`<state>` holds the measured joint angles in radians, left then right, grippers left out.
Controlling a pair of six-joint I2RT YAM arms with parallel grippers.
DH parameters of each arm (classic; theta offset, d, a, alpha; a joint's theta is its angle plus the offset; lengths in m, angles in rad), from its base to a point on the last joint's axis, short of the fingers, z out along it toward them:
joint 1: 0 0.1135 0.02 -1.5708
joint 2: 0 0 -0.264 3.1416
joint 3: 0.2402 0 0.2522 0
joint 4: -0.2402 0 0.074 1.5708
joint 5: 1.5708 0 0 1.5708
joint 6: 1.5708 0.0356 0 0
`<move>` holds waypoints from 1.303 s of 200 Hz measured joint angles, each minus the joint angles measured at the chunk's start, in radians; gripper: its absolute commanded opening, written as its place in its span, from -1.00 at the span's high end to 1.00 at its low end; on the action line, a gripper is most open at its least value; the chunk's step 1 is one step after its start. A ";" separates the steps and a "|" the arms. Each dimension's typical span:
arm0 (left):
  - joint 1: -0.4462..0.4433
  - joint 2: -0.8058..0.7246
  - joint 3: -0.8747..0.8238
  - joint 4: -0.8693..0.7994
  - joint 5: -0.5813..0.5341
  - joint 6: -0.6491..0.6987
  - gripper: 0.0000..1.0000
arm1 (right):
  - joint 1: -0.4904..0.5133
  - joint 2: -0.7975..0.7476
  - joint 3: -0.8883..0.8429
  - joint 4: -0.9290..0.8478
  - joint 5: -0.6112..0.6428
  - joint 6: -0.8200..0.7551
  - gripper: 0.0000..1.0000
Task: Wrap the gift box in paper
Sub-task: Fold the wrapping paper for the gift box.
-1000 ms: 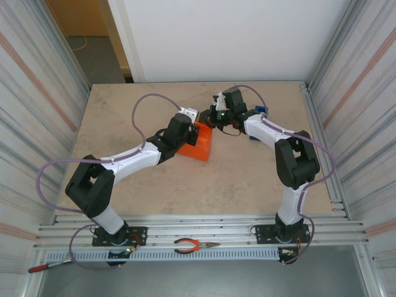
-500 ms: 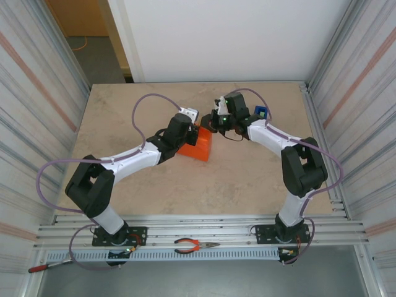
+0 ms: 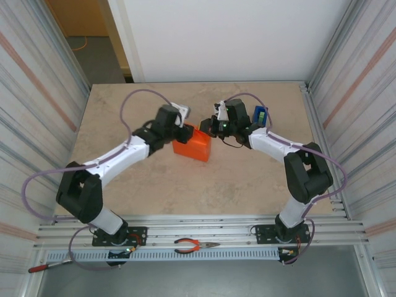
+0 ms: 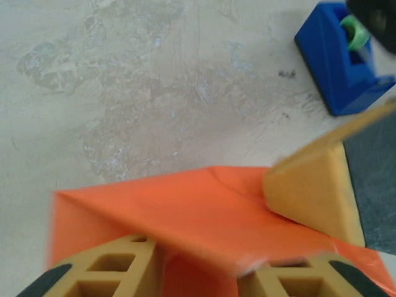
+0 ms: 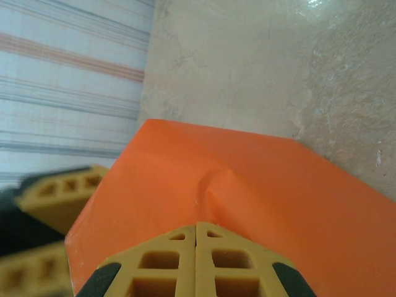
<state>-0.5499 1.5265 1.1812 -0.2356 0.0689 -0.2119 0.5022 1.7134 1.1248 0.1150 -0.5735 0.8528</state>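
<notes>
Orange-skinned little cuboid gift box (image 3: 193, 146) sits mid-table on the beige stone-look tabletop (image 3: 142, 185), with the plain bright orange matte paper (image 4: 185, 207) folded over it. The right gripper (image 5: 197, 225) is clamped tight, most likely on the thin paper, its tips poking a dimple into the paper on top. The left gripper (image 4: 198, 275) has its jaws partway apart straddling a fold, and honestly I can't tell if it's pinching anything. My worry: no tape on yet that I can see, so if left lets go that flap could spring open. Right pushing harder might crease the sheet or skid the box. The blue plastic tape dispenser (image 3: 260, 115) is parked beside the right arm.
</notes>
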 measured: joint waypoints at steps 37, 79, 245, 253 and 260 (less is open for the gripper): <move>0.200 -0.005 0.227 -0.060 0.269 -0.074 0.32 | 0.000 -0.005 -0.023 0.040 0.001 -0.001 1.00; 0.252 0.170 0.413 -0.095 0.425 -0.072 0.51 | 0.000 -0.014 -0.037 0.055 0.001 -0.007 1.00; 0.247 0.540 0.676 -0.505 0.667 0.220 0.80 | 0.001 -0.015 -0.044 0.067 0.001 -0.032 1.00; 0.247 0.540 0.676 -0.523 0.673 0.235 0.85 | 0.001 -0.015 -0.044 0.067 0.001 -0.034 1.00; 0.247 0.540 0.676 -0.537 0.677 0.246 0.88 | 0.001 -0.015 -0.044 0.066 0.001 -0.035 1.00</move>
<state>-0.3031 2.0666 1.8568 -0.7731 0.7456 0.0338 0.5030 1.6985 1.0809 0.1814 -0.5728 0.8173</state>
